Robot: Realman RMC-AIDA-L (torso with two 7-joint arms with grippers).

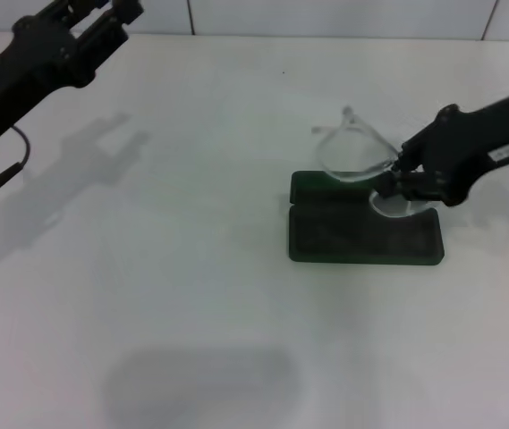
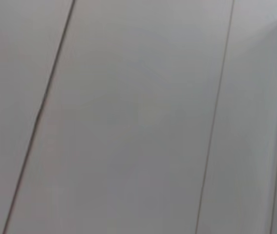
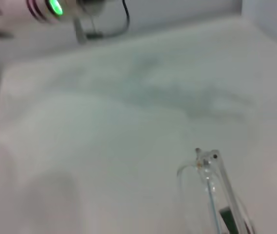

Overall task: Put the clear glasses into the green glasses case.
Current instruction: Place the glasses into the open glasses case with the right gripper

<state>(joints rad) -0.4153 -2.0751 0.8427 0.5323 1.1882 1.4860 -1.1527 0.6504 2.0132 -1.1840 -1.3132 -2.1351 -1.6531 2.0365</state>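
Note:
The green glasses case point(image 1: 361, 234) lies open and flat on the white table, right of centre in the head view. The clear glasses point(image 1: 351, 152) hang tilted over the case's far edge, one lens end low above the lining. My right gripper point(image 1: 400, 181) reaches in from the right and is shut on the middle of the glasses. In the right wrist view the glasses point(image 3: 210, 181) show with a sliver of the green case point(image 3: 228, 219) beneath them. My left gripper point(image 1: 102, 20) is raised at the far left, open and holding nothing.
The white table point(image 1: 165, 268) stretches to the left and front of the case, with shadows on it. A tiled wall runs along the back. The left wrist view shows only pale wall panels point(image 2: 138, 117).

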